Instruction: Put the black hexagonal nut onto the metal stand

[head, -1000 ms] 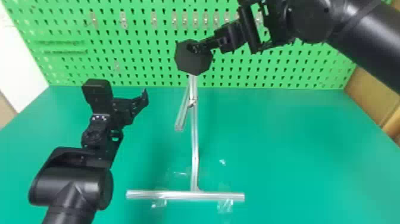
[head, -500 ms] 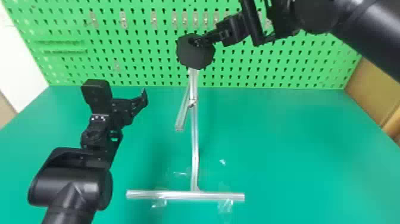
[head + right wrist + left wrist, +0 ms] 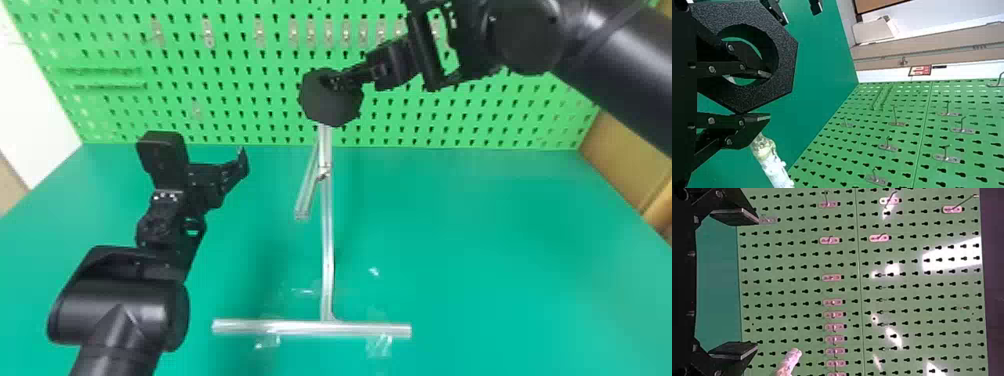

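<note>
In the head view, the black hexagonal nut (image 3: pixel 330 106) hangs at the top of the metal stand (image 3: pixel 327 240), with my right gripper (image 3: pixel 336 81) on its upper right part. The right wrist view has my right gripper (image 3: pixel 764 96) shut on the nut's ring (image 3: pixel 786 58), one finger inside the hole and the other outside. The stand's end (image 3: pixel 775 170) is beside the outer finger, not inside the hole. My left gripper (image 3: pixel 215 175) is at the left above the table; in the left wrist view, this left gripper (image 3: pixel 750 283) is open with nothing between its fingers.
A green pegboard (image 3: pixel 250 110) with metal hooks rises behind the green table (image 3: pixel 475 260). Cardboard (image 3: pixel 620 160) stands at the right edge. Clear tape (image 3: pixel 379 345) lies by the stand's base bar. A pale rod end (image 3: pixel 789 362) shows in the left wrist view.
Over the last second the nut and my right gripper have shifted slightly right, first rising a little and then coming down. The left arm has kept still.
</note>
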{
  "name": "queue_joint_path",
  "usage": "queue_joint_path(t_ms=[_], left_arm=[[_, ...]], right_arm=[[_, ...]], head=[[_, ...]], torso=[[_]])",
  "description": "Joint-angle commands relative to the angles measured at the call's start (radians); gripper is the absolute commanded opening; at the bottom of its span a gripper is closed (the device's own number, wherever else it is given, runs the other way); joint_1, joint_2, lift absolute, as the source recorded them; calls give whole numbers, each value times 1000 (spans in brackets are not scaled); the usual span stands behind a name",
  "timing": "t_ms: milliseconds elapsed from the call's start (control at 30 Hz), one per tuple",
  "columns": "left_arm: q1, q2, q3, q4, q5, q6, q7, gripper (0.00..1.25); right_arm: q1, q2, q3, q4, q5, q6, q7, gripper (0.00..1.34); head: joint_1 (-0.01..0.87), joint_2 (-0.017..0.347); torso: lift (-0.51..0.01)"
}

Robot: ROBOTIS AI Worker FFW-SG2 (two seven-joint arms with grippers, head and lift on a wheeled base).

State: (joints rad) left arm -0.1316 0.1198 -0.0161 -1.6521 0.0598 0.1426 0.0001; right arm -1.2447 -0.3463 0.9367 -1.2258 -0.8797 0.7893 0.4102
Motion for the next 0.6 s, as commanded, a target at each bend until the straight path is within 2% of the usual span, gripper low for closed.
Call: queue_joint_path(t_ms=[0,567], left_arm=[[-2,0,-1,0,0,0,0,1091],[-2,1,1,0,0,-2,0,1091]], right_arm=[[2,1,5,12,-1,-19,9,190],[19,3,8,32,2,-51,24,190]], head=[[693,81],[693,81]], torso=[[-1],[-1]])
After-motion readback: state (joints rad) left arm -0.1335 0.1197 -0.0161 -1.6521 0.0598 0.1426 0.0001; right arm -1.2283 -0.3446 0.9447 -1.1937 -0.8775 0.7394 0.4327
